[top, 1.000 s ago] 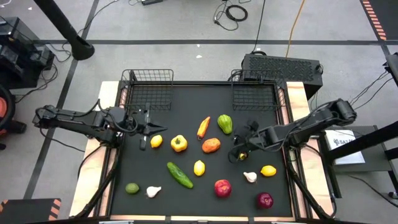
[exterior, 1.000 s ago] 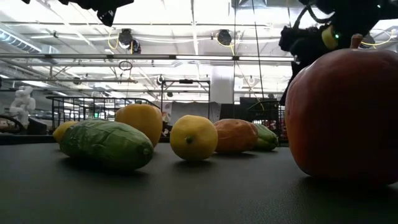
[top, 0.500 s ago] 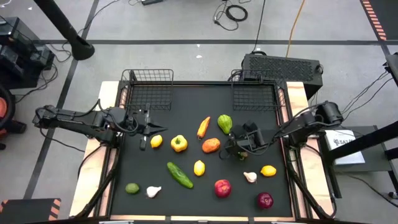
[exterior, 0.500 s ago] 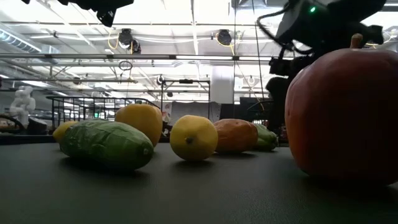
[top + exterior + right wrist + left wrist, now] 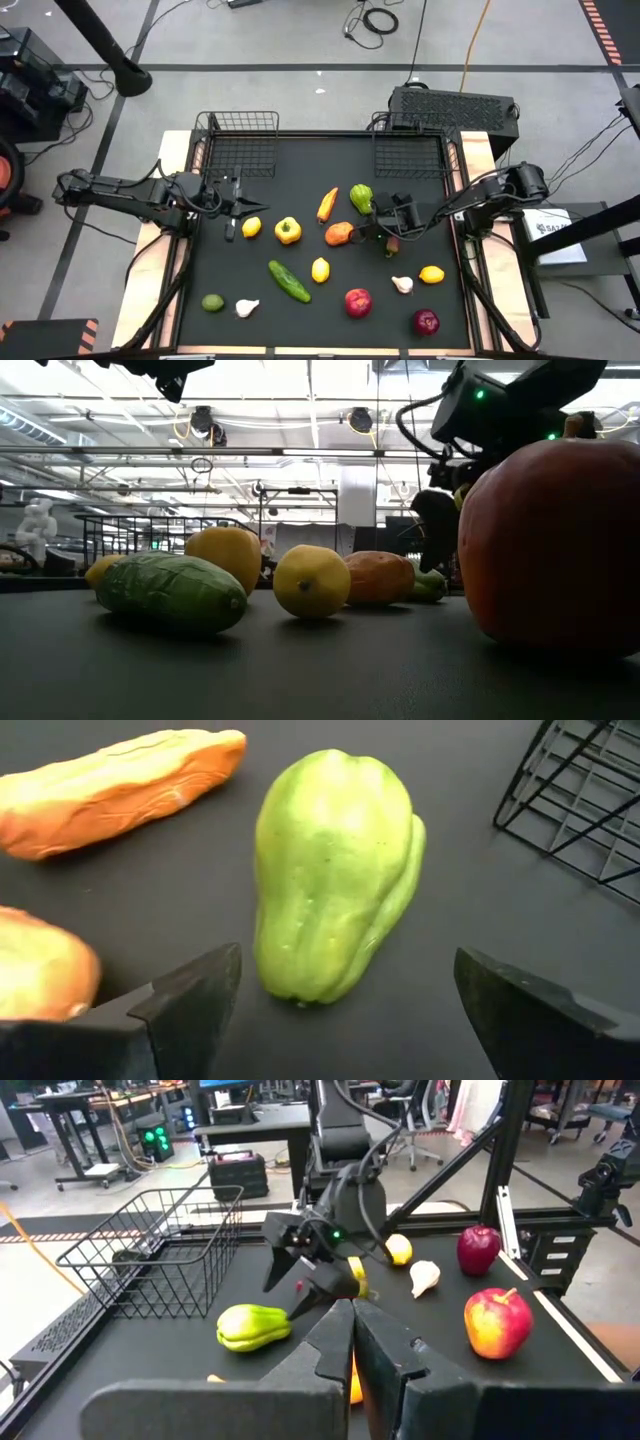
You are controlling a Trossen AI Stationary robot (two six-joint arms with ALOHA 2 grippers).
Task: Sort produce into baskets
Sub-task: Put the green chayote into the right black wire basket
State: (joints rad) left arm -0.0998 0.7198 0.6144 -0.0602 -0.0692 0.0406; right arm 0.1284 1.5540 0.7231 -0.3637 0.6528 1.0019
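Now reaching, right tool (image 5: pixel 372 226) spread wide, toward the glossy green pepper (image 5: pixel 335 875) near the right black wire basket (image 5: pixel 410 156); next, straddle and close.

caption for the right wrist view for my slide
Open right gripper closing in on the green pepper, an orange vegetable beside it.

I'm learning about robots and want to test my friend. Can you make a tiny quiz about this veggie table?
1. True or false: both wire baskets hold produce.
2. What lies between the right gripper's open fingers: A) green pepper B) cucumber C) garlic?
3. Fill in: the left gripper is ____.

Key: 1 false, both are empty. 2 A. 3 shut.
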